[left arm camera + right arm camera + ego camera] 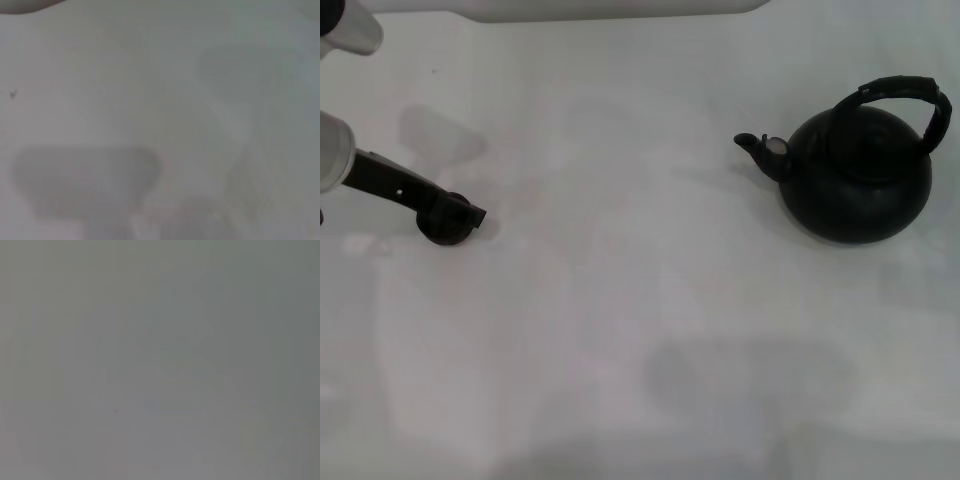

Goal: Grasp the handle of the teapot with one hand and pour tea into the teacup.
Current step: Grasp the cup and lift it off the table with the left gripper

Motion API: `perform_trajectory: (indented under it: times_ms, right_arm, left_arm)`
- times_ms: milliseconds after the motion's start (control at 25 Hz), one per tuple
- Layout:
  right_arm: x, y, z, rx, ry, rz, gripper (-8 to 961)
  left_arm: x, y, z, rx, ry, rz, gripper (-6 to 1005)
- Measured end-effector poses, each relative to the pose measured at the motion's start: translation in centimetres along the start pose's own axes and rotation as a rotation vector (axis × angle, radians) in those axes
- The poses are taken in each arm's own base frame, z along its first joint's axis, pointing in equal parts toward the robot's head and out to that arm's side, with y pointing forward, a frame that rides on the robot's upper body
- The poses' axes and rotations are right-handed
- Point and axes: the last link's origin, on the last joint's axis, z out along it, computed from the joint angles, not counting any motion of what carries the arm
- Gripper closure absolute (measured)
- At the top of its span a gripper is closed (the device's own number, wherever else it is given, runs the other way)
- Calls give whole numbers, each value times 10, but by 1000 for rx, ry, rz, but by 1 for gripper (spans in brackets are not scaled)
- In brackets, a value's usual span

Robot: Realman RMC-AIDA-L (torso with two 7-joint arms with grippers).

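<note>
— Teapot (pixel 858 180): where does it lie from the left gripper (pixel 448 218)?

— Well apart, far off toward the robot's right, spout pointing back toward the gripper, handle (pixel 905 100) arching over the top.

— And the gripper's fingers?

— At or around the tiny teacup (pixel 438 230); whether they grip it, I cannot tell.

— The right gripper?

— Not seen. I judge that arm the nearer one for the handle.

Open surface (pixel 650 330) lay between the left gripper (pixel 455 218) near the left edge and the teapot (pixel 855 175) near the right edge. Its arched handle (pixel 905 95) stood unobstructed from above.
</note>
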Motion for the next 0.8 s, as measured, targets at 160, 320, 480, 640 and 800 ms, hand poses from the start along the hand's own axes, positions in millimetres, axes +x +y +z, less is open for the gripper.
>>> perform_trajectory:
  times_ms: [160, 320, 480, 640, 800]
  right_arm:
    - [0, 0, 0, 0, 0, 0, 244]
    - [0, 0, 0, 0, 0, 0, 244]
    - [0, 0, 0, 0, -1, 1, 244]
    - [-1, 0, 0, -1, -6, 1, 245]
    - [-1, 0, 1, 0, -5, 2, 245]
  left_arm:
    - [-2, 0, 2, -5, -7, -5, 132]
    - [-6, 0, 4, -13, -22, -14, 136]
    - [-8, 0, 5, -15, -28, -21, 149]
    - [-10, 0, 5, -17, -42, -21, 193]
    - [-11, 0, 5, -15, -64, -13, 236]
